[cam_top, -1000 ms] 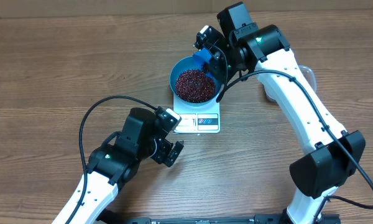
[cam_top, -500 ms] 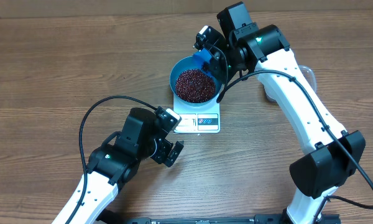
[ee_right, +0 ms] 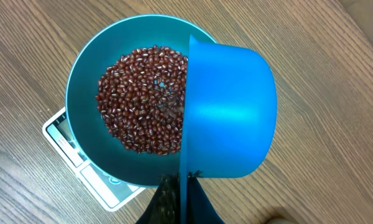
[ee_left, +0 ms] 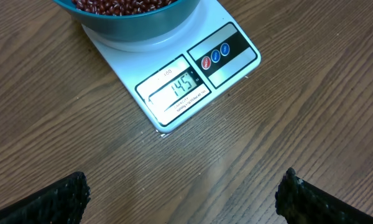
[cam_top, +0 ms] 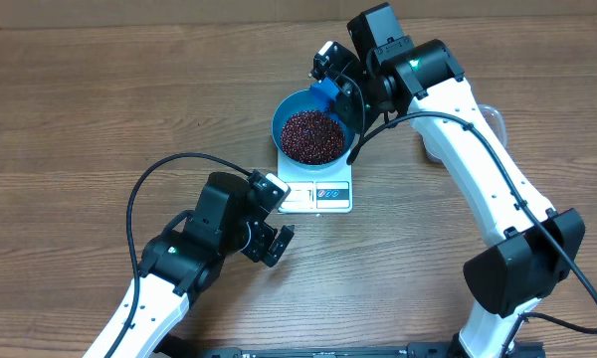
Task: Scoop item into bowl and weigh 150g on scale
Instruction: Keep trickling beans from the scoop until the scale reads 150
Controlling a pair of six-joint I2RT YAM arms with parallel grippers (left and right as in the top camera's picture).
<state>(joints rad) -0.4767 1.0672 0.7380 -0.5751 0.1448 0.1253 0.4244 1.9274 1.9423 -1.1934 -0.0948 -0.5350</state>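
A blue scoop [ee_right: 230, 112] hangs tilted over the rim of the bowl [ee_right: 81, 81] of beans [ee_right: 143, 106] on the scale [ee_right: 65, 134].

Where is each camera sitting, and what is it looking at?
Overhead: above the table, looking straight down; left arm and right arm show.
Left wrist: on the left arm, looking down at the scale; open left jaws at the bottom corners.
Right wrist: on the right arm, looking down on the scoop above the bowl; right jaws shut on the scoop.
Shared: both wrist views see the bowl, beans and scale.
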